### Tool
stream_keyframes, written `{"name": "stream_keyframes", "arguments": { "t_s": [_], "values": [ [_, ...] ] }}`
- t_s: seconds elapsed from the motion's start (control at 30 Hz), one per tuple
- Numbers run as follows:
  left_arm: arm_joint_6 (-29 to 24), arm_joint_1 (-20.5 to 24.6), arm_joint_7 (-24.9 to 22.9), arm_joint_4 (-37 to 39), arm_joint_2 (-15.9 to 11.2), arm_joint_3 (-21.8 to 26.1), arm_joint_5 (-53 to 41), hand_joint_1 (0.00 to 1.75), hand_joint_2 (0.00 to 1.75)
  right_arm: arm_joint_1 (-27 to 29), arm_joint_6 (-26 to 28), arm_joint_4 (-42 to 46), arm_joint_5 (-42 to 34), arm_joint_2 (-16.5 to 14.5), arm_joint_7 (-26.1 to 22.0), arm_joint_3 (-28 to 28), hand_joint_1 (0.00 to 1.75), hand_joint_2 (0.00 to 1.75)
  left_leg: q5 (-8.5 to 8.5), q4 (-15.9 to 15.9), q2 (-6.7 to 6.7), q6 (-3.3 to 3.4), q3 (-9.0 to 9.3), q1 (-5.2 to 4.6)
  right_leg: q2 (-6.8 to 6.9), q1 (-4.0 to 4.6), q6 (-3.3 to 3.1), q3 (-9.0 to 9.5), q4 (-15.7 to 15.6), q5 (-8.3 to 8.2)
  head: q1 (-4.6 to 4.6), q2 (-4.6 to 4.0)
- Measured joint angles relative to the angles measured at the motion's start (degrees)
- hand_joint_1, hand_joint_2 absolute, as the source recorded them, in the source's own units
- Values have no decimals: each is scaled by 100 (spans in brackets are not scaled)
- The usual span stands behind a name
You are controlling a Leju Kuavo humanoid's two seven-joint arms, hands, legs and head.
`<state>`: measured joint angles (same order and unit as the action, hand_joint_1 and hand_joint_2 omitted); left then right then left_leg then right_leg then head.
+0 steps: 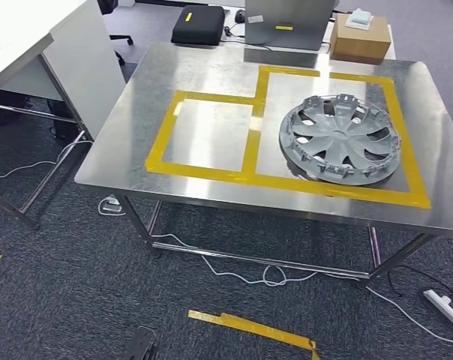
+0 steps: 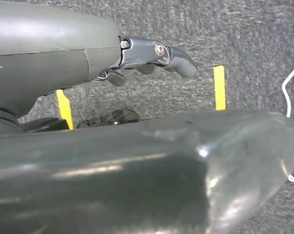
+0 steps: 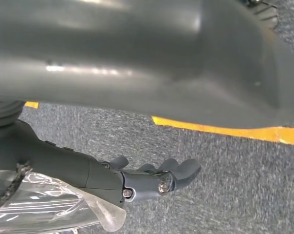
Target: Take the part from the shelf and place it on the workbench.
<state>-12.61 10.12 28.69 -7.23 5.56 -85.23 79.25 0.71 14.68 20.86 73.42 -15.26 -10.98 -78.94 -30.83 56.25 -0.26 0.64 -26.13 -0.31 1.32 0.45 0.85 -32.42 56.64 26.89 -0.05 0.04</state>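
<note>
— Where's the part?
— The hubcap (image 1: 340,138) lies flat on the workbench (image 1: 213,82), inside the larger yellow-taped box (image 1: 406,142); well away from my fingers, which hang over the carpet (image 2: 248,39).
— And your hands?
— My left hand (image 2: 153,56) holds nothing, fingers stretched out loosely above a yellow floor strip (image 2: 219,87); my right hand (image 3: 156,178) is the same, empty, fingers extended near an orange floor line (image 3: 226,131).

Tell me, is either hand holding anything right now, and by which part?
Nothing is held. The left hand and right hand hang over the carpet with nothing in them; the hubcap lies on the workbench.
</note>
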Motion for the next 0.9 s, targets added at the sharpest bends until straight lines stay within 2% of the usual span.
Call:
{"name": "stream_keyframes", "arguments": {
  "t_s": [0.03, 0.07, 0.1, 0.17, 0.2, 0.23, 0.27, 0.3, 0.33, 0.37, 0.4, 0.43, 0.47, 0.53, 0.57, 0.6, 0.63, 0.67, 0.7, 0.73, 0.77, 0.8, 0.87, 0.9],
  "values": [
    [1, 4, 1, 0, 1, -1, 9, 0, 0, -1, -8, -1, 15, 12, -3, -11, 0, 0, 26, -33, 4, 35, -35, 7, -15, -5, 34, -46, 25, 22, 2, 0],
    [1, 10, 1, 0, 3, -2, 15, 0, 0, 0, -13, -1, 24, 21, -5, -22, 0, 0, 63, -64, 9, 85, -79, 18, -37, -6, 66, -117, 107, 129, 8, 0],
    [2, 15, 2, 0, 5, -3, 18, 0, 0, 3, -16, -1, 28, 31, -6, -32, 0, 0, 114, -90, 13, 138, -134, 28, -65, -9, 93, -209, 297, 334, 14, 0],
    [2, 18, 3, 0, 10, -4, 22, 0, 0, 3, -19, -1, 37, 49, -8, -44, 0, 0, 227, -85, 16, 202, -275, 14, -105, -24, 129, -430, 960, 850, 18, 0],
    [2, 18, 3, 0, 12, -4, 22, 0, 0, 3, -20, -1, 39, 60, -8, -48, 0, 0, 285, -80, 16, 207, -349, 4, -110, -32, 141, -508, 1316, 1012, 16, 0],
    [3, 17, 3, 0, 13, -5, 22, 0, 0, 3, -21, -1, 43, 70, -8, -51, 0, 0, 340, -74, 16, 208, -424, -3, -110, -39, 148, -528, 1546, 1038, 14, 0],
    [5, 17, 3, 0, 14, -5, 23, 0, 0, 4, -24, -1, 46, 79, -8, -55, 0, 0, 393, -64, 16, 203, -501, -8, -110, -44, 152, -467, 1603, 941, 14, 0],
    [8, 16, 3, 0, 15, -7, 28, 0, 0, 4, -27, -1, 57, 89, -8, -58, 0, 0, 441, -48, 14, 193, -577, -9, -111, -50, 153, -297, 1437, 762, 14, 0],
    [11, 16, 9, 0, 16, -7, 37, 0, 0, 0, -30, -2, 76, 98, -9, -60, 0, 0, 485, -25, 9, 177, -645, -10, -115, -56, 149, -38, 1096, 590, 14, 0],
    [14, 12, 30, 0, 17, -7, 53, 0, 0, -9, -32, -3, 105, 105, -15, -61, 0, 0, 522, 5, 4, 155, -710, -17, -125, -58, 141, 290, 650, 504, 18, 0],
    [15, 4, 62, 0, 18, -7, 75, 0, 0, -21, -32, -5, 141, 110, -27, -62, 0, 0, 558, 34, 1, 127, -761, -26, -140, -60, 123, 583, 221, 494, 20, 0],
    [16, -9, 112, 0, 14, -5, 105, 0, 0, -32, -30, -7, 183, 114, -49, -61, 0, 0, 595, 59, -1, 99, -795, -36, -155, -58, 102, 772, -79, 534, 23, 0],
    [28, -33, 179, 0, 4, -1, 145, 0, 0, -39, -8, -11, 231, 113, -76, -60, 0, 0, 632, 73, 0, 69, -819, -41, -166, -50, 76, 857, -242, 580, 26, 0],
    [99, -118, 331, 1, -51, 21, 244, 0, 0, -43, 124, -33, 329, 87, -123, -58, 0, 0, 667, 100, -1, 9, -848, -31, -150, -48, -4, 784, -281, 548, 30, 0],
    [161, -177, 405, 2, -91, 38, 296, 0, 0, -49, 225, -49, 379, 66, -142, -57, 0, 0, 571, 166, -1, -23, -880, -21, -135, -50, -58, 736, -281, 508, 26, 0],
    [228, -237, 466, 4, -137, 59, 347, 0, 0, -57, 326, -73, 427, 44, -162, -54, 0, 0, 373, 328, -1, -57, -934, -10, -116, -52, -111, 687, -285, 459, 16, 0],
    [288, -288, 511, 8, -178, 83, 390, 0, 0, -67, 403, -101, 472, 28, -183, -48, 0, 0, 93, 593, 1, -87, -1008, 1, -96, -50, -149, 632, -285, 409, 7, 0],
    [335, -329, 543, 11, -215, 108, 424, 0, 0, -73, 454, -131, 508, 19, -203, -38, 0, 0, -201, 938, 3, -114, -1087, 8, -80, -39, -172, 574, -281, 363, -2, 0],
    [367, -359, 561, 15, -251, 132, 449, 0, 0, -77, 485, -164, 536, 14, -221, -28, 0, 0, -418, 1301, 3, -133, -1150, 13, -56, -27, -180, 515, -271, 316, -7, 0],
    [383, -381, 569, 17, -281, 151, 461, 0, 0, -80, 497, -194, 554, 10, -231, -20, 0, 0, -505, 1570, 3, -142, -1167, 15, -32, -16, -180, 464, -253, 274, -3, 0],
    [394, -400, 571, 19, -308, 166, 469, 0, 0, -85, 503, -219, 567, 9, -240, -15, 0, 0, -459, 1671, 4, -140, -1109, 15, -11, -6, -180, 402, -223, 235, -5, 0],
    [403, -416, 570, 21, -333, 177, 473, 0, 0, -92, 505, -245, 580, 9, -246, -13, 0, 0, -320, 1565, 5, -127, -959, 14, 2, 1, -177, 339, -187, 200, -4, 0],
    [418, -437, 556, 25, -381, 190, 476, 0, 0, -107, 507, -289, 591, 2, -251, -10, 0, 0, -35, 843, 7, -65, -436, 1, 11, 12, -160, 220, -108, 150, -4, 0],
    [426, -442, 546, 26, -404, 193, 476, 0, 0, -116, 511, -308, 593, -4, -252, -9, 0, 0, 20, 454, 8, -30, -191, -10, 12, 19, -145, 173, -73, 130, -1, 0]
  ]
}}
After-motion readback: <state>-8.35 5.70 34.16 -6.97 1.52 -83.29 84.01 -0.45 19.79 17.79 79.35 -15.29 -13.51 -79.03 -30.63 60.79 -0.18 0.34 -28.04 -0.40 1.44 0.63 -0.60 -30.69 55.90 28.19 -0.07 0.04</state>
